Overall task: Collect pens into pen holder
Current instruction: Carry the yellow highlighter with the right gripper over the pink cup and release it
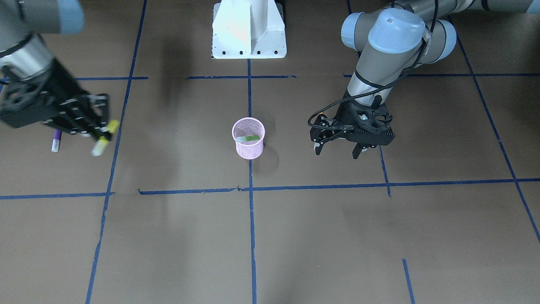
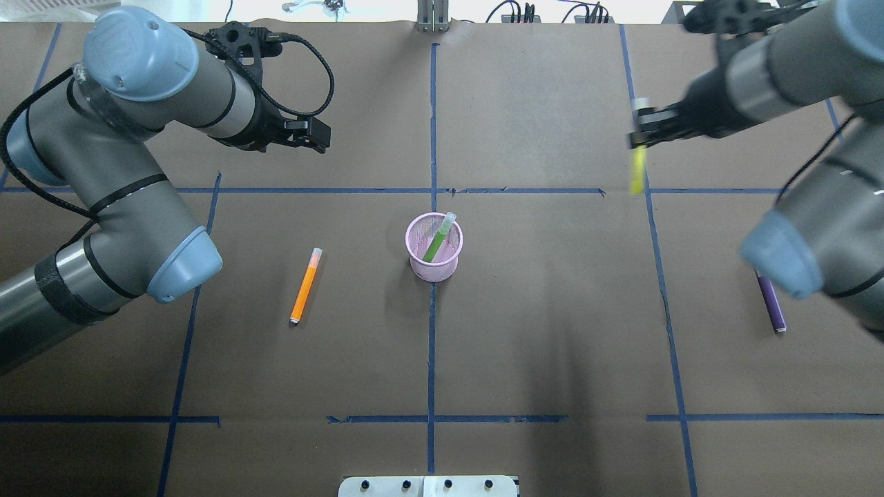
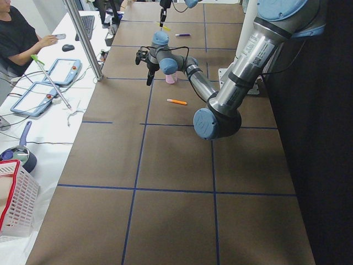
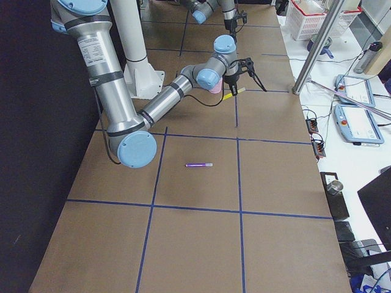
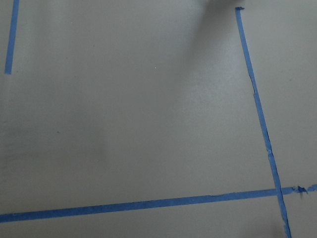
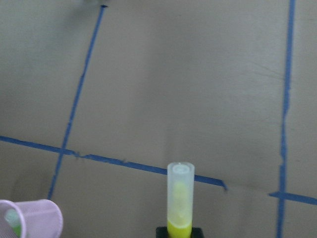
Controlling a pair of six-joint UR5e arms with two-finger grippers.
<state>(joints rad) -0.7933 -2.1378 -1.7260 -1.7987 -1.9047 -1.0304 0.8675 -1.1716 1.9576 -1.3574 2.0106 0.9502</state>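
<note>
Brown paper covers the surface [image 2: 552, 324], flat and matte, ruled by blue tape [image 2: 431, 359] into wide squares. The cup [image 2: 434, 261], pink wire mesh, round and slightly tapered, stands upright mid-surface on a tape line. The green pen [image 2: 438, 239] leans inside it, its pale cap above the rim. The orange pen [image 2: 304, 286] lies well apart on the robot's left. The purple pen [image 2: 771, 305] lies far out on the right, partly under the right arm. The right gripper [image 2: 639, 131] hangs above the surface, its fingers [image 1: 86, 120] clamped on the yellow pen [image 2: 637, 171], whose translucent cap points away. The left gripper [image 1: 337, 153] hovers beside the cup with its fingers spread.
</note>
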